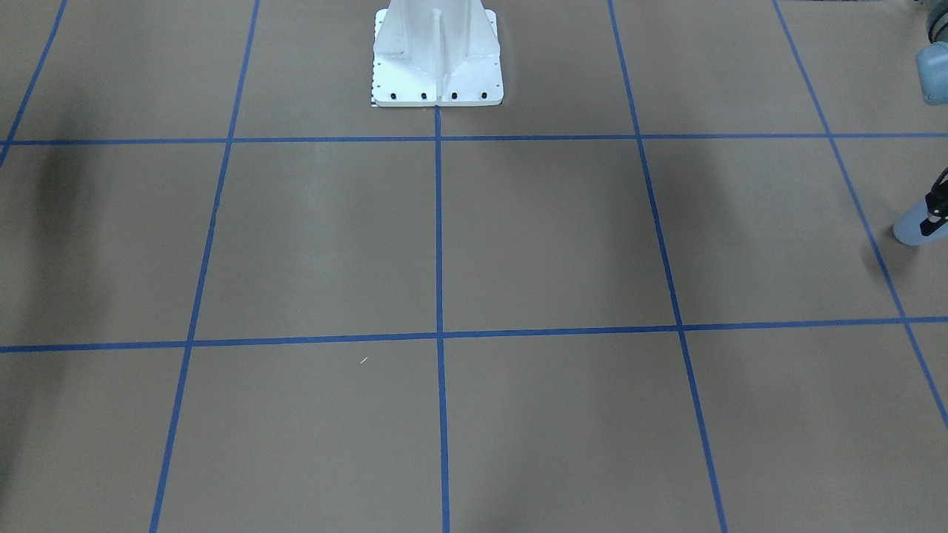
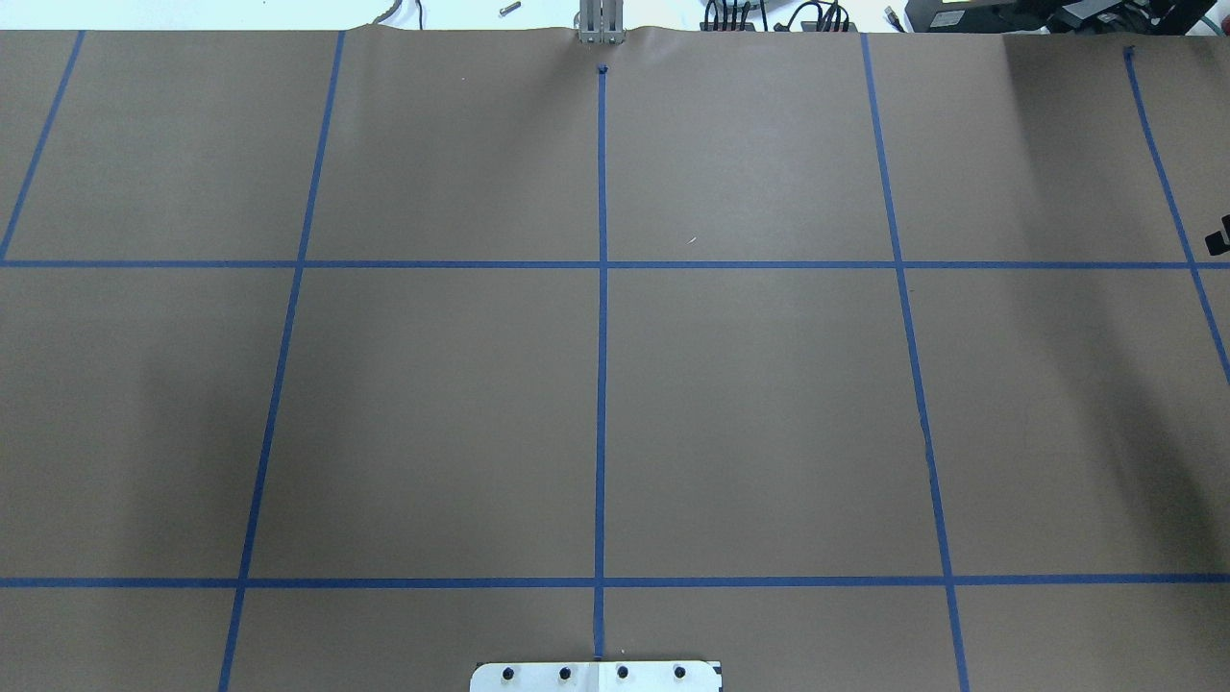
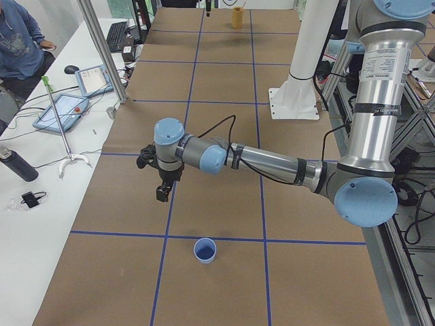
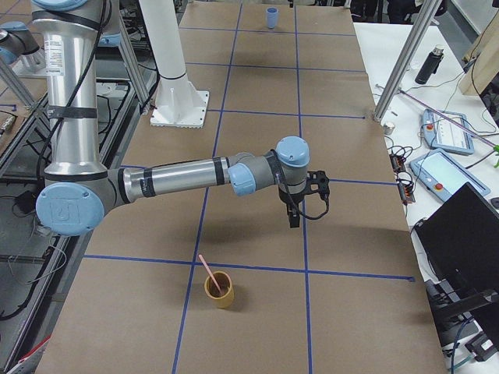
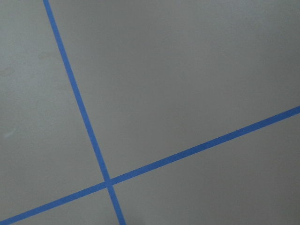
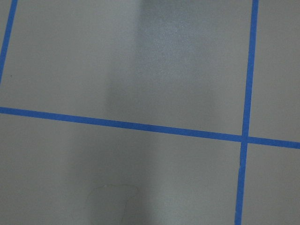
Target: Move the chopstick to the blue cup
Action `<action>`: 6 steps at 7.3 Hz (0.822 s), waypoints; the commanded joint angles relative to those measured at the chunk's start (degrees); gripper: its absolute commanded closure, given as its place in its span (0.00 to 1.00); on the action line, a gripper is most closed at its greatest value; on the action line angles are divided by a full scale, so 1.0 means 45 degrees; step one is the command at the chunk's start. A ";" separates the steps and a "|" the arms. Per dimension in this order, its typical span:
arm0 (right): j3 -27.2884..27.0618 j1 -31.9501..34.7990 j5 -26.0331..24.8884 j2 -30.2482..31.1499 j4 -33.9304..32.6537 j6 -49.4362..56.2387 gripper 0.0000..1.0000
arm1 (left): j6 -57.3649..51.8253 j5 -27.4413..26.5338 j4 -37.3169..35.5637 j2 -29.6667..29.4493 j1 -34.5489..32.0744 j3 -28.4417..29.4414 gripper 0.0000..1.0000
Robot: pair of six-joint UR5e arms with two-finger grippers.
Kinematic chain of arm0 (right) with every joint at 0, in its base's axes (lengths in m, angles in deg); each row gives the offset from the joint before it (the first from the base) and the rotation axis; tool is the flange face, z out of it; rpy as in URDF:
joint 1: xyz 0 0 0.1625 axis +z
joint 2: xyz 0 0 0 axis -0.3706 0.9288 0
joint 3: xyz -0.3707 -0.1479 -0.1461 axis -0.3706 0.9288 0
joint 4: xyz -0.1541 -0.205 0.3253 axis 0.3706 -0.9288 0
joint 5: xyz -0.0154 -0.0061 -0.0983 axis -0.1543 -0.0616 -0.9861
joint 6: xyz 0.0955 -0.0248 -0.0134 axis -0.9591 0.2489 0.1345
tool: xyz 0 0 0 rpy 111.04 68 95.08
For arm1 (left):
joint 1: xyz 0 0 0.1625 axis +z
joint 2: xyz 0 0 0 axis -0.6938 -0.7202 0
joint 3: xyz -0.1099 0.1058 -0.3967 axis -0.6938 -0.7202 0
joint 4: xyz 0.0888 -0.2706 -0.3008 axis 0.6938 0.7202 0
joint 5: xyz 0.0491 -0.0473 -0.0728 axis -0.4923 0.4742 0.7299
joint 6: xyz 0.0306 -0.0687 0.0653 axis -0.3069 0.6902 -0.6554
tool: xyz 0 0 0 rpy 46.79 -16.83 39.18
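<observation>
Cannot tell the left tool's opening, shown only small and from the side. Hangs fingers-down above the worktop, apart from it, at the end of a near-level forearm. Seems to hold nothing, though too small to be sure. Sits near the blue cup but not over it, clear of the rim.

Same for the right tool: cannot tell the gap from this side view. Points down over the worktop as well, touching nothing visible. Hangs near the tan cup yet apart from it, no contact with the stick.

Find the chopstick at the robot's right end of the worktop. Pink and thin, standing in the tan cup, leaning out over its rim, upper end free.

Find the blue cup at the opposite end, upright, mouth up, on brown paper just beside a tape line.

From both wrist cameras, only brown paper and crossing blue tape.
</observation>
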 commanded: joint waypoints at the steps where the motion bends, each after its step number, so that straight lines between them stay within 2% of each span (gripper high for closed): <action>1: -0.0011 0.0000 0.0010 -0.0053 0.0000 -0.0027 0.00 | -0.0015 -0.0020 0.1194 0.0820 -0.0019 -0.0453 0.02; 2: 0.0008 -0.0019 -0.0010 -0.0053 0.0000 -0.0008 0.00 | 0.0140 -0.0040 0.1689 0.0944 0.0001 -0.0359 0.02; 6: 0.0028 -0.0020 -0.0010 -0.0072 0.0000 -0.0008 0.00 | 0.0337 -0.0001 0.1734 0.0945 0.0020 -0.0221 0.02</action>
